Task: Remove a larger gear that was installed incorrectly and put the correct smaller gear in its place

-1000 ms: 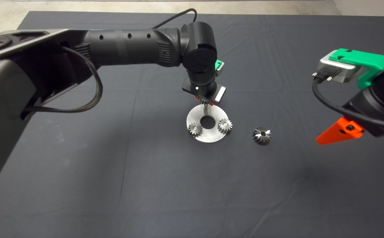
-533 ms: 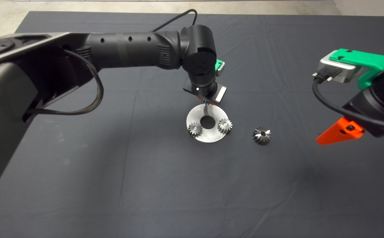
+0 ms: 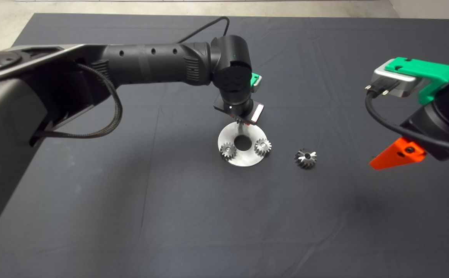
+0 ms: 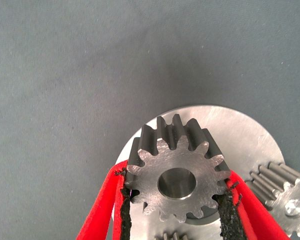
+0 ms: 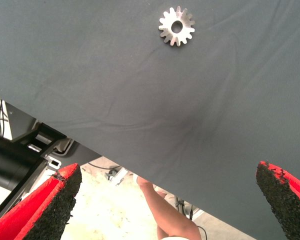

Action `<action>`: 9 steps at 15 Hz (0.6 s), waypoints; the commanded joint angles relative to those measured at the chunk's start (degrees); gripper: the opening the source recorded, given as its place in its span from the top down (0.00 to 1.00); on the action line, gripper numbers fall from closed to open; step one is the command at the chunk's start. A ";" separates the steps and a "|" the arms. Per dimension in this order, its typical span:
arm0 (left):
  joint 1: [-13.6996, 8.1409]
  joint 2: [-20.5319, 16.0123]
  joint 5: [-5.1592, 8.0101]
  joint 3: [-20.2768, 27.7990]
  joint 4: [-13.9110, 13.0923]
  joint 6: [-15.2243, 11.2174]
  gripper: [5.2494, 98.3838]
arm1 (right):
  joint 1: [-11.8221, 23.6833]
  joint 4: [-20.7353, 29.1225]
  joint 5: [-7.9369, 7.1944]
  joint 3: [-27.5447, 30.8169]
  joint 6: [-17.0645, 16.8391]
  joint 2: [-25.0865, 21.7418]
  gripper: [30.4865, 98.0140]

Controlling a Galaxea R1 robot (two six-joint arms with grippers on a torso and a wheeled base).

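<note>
My left gripper [image 3: 241, 120] is shut on a smaller gear [image 4: 177, 182] and holds it over the far part of the round steel plate [image 3: 243, 160], above a thin upright pin [image 3: 240, 127]. The black pads [image 4: 126, 210] press on the gear's teeth from both sides. Two more smaller gears [image 3: 228, 151] [image 3: 263, 146] sit on the plate beside its centre hole. The larger gear [image 3: 306, 158] lies alone on the mat to the right of the plate and also shows in the right wrist view [image 5: 176, 26]. My right gripper [image 3: 396, 154] is open and empty at the right edge.
The plate's edge [image 4: 240, 120] and one seated gear [image 4: 285, 197] show under the held gear. In the right wrist view the mat's edge, floor, a person's leg [image 5: 165, 210] and part of the robot base show beyond the open fingers [image 5: 55, 200].
My left arm has come down a little toward the plate with the smaller gear in its grip. The right arm and the larger gear have not moved.
</note>
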 commanded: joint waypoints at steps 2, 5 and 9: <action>-0.58 0.18 0.04 0.45 1.48 0.80 0.68 | 1.41 1.83 -0.72 0.29 0.30 -0.06 0.08; -0.14 0.26 0.04 0.37 1.48 0.80 0.68 | 1.41 1.83 -0.72 0.29 0.30 -0.15 0.08; 0.03 0.18 0.04 0.32 2.04 0.80 0.68 | 1.41 1.83 -0.72 0.29 0.30 -0.24 0.08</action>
